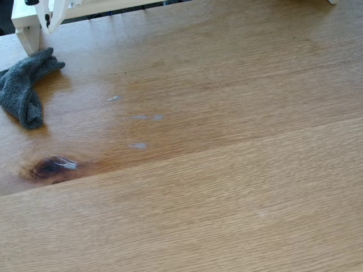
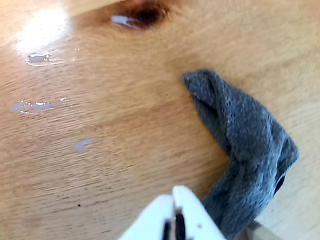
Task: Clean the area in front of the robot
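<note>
The wood-grain desk [image 1: 238, 187] carries an amber patch with pale greyish smears [image 1: 139, 145] and a dark knot [image 1: 48, 167] at its left in the fixed view. A dark grey woolly cloth [image 2: 245, 150] lies crumpled beside them. In the wrist view the white hand [image 2: 174, 195] hovers just beside the cloth, fingertips together, gripping nothing.
</note>
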